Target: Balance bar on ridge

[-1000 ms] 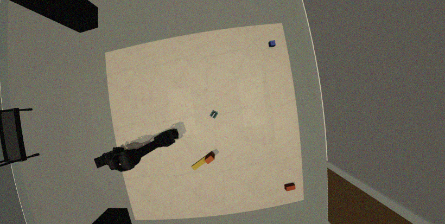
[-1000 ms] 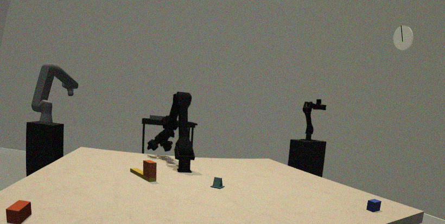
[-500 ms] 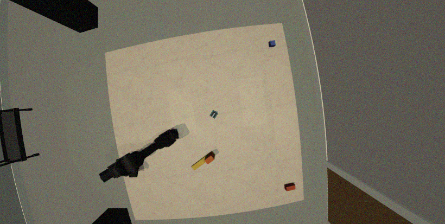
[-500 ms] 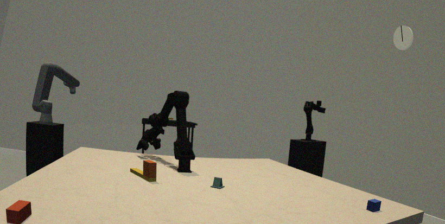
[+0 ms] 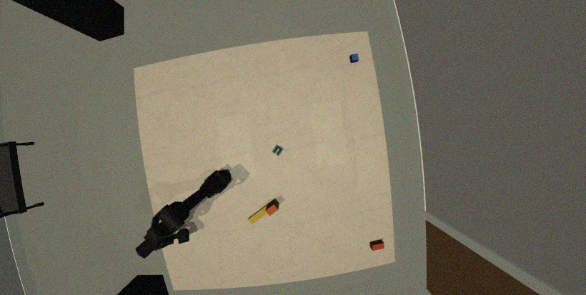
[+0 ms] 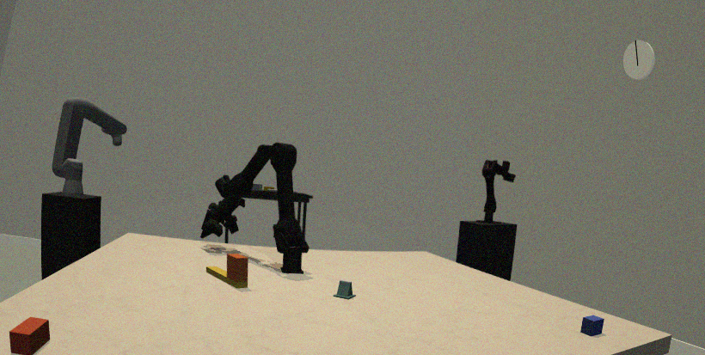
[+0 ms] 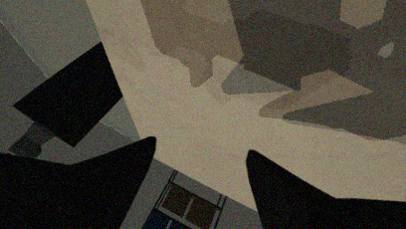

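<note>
Before you in the exterior view, the bar point(image 5: 256, 215) point(image 6: 216, 272) lies on the tabletop point(image 5: 254, 108) point(image 6: 419, 317) left of the ridge point(image 5: 277, 150) point(image 6: 344, 290), an upright block point(image 5: 272, 209) point(image 6: 237, 268) on its near end; a cube point(image 5: 354, 58) point(image 6: 592, 326) sits front right.

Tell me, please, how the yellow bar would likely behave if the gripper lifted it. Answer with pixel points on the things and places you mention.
The yellow bar point(image 5: 257, 215) point(image 6: 217, 272) looks straight and flat, so probably stiff. An orange block point(image 5: 272, 209) point(image 6: 237, 268) stands upright at one end, so that end is likely heavier and may dip if gripped mid-length; the tall block might also topple if loose.
</note>
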